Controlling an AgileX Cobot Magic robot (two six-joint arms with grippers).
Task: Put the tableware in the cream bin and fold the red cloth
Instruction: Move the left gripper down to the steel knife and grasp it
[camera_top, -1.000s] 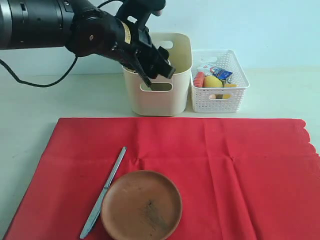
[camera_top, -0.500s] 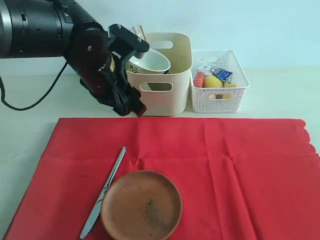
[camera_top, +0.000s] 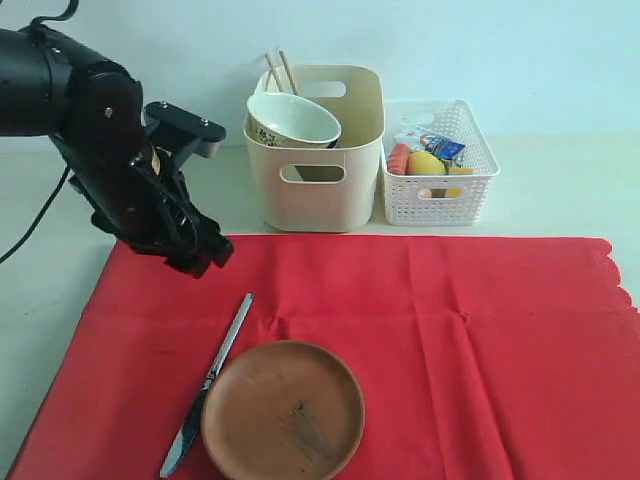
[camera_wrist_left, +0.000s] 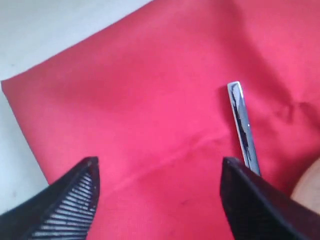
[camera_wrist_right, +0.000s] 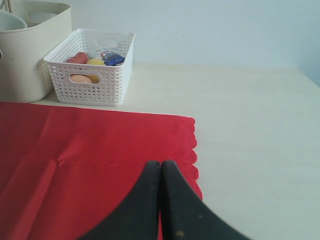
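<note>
The red cloth lies flat across the table. On it rest a round brown plate and a silver knife, the knife just left of the plate. The cream bin at the back holds a patterned white bowl and chopsticks. My left gripper hovers over the cloth's far left corner, open and empty; in its wrist view the knife handle lies beside one fingertip. My right gripper is shut and empty over the cloth's scalloped edge.
A white perforated basket with a lemon, a small carton and other food items stands right of the cream bin. Bare pale table surrounds the cloth, with a wall behind the bins. The left arm's black cable trails off at the far left.
My left arm has swung away from the cream bin, down and to the left, leaving the bowl in the bin. It now hangs over the cloth's far left corner.
</note>
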